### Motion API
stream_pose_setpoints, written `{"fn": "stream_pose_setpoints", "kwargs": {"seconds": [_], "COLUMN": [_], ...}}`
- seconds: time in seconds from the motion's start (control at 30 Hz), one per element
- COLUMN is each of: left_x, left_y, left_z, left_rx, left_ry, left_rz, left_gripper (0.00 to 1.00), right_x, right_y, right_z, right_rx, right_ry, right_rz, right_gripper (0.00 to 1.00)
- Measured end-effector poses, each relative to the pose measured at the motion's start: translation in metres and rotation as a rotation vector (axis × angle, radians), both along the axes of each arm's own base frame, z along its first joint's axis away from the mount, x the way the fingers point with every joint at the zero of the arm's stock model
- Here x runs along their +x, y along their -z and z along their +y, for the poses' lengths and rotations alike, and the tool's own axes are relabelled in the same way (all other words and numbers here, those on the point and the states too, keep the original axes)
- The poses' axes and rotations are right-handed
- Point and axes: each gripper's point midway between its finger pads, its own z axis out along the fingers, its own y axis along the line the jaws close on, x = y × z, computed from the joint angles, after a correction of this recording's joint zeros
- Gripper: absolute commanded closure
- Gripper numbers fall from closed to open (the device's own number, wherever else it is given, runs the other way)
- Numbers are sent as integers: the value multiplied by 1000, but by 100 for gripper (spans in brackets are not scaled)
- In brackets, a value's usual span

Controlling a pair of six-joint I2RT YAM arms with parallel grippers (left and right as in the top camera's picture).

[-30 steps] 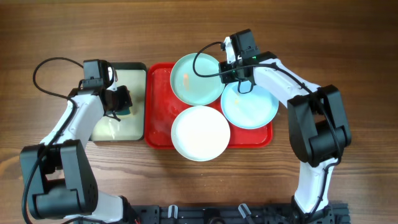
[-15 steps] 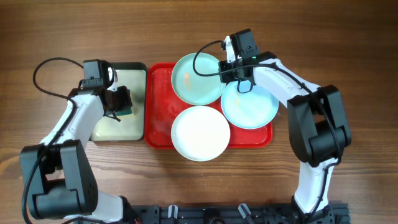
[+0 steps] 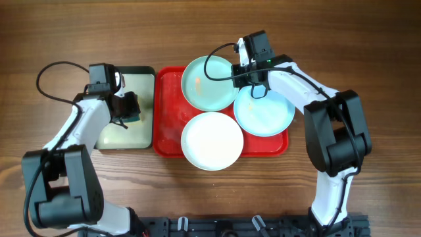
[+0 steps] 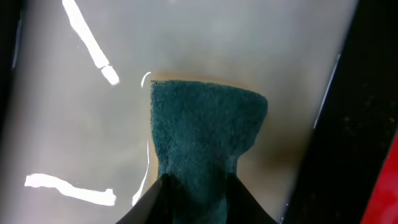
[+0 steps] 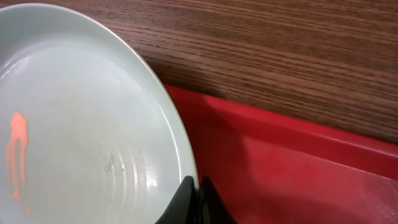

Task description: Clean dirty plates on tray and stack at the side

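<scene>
While all three plates (image 3: 212, 140) lie unstacked on the tray (image 3: 166, 135) mid-frame, the right gripper (image 5: 194, 194) pinches the rim of the stained upper plate (image 5: 81, 137) and the left gripper (image 4: 199, 183) clamps a sponge (image 4: 205, 124), so cleaning seems barely begun.

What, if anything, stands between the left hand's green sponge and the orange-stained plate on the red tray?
Nothing tall: only the low rims of the small tray and red tray lie between the left hand, gripping the sponge, and the stained plate. The right hand pinches that plate's far rim.
</scene>
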Motion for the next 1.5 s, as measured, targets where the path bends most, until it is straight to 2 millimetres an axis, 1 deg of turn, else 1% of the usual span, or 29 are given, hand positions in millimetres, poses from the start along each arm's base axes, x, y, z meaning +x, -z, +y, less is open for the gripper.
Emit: {"fn": "stream_pose_setpoints", "kwargs": {"seconds": [0.1,0.17,0.4,0.5,0.6,0.63,0.67,0.7,0.77,0.83,0.93,1.0,1.5], "left_x": [0,0,0,0,0,1,3,5,8,8,6,4,0], "left_y": [5,8,9,7,-7,-17,-37,-48,-77,-99,-120,-125,-123], "left_z": [0,0,0,0,0,0,0,1,1,0,-1,-1,-1], "left_rx": [-1,-1,0,0,3,5,11,16,34,54,77,87,98], "left_ry": [0,0,4,4,4,4,4,7,28,55,88,101,118], "left_rz": [11,16,18,15,-11,-40,-92,-125,-210,-272,-329,-342,-321], "left_gripper": [80,96,96,96,96,96,96,96,96,96,96,96,96], "right_x": [0,0,0,0,0,0,0,0,0,0,0,1,2], "right_y": [0,0,0,0,0,0,0,0,0,0,0,0,-1], "right_z": [0,0,0,0,0,0,0,0,0,0,0,0,1], "right_rx": [0,0,0,0,0,0,0,0,0,1,1,1,3], "right_ry": [0,0,0,0,0,0,0,0,0,0,0,0,0], "right_rz": [0,0,0,0,-1,-1,-1,-1,-1,-1,-2,-4,-8], "right_gripper": [96,96,96,96,96,96,96,96,96,96,96,96,96]}}
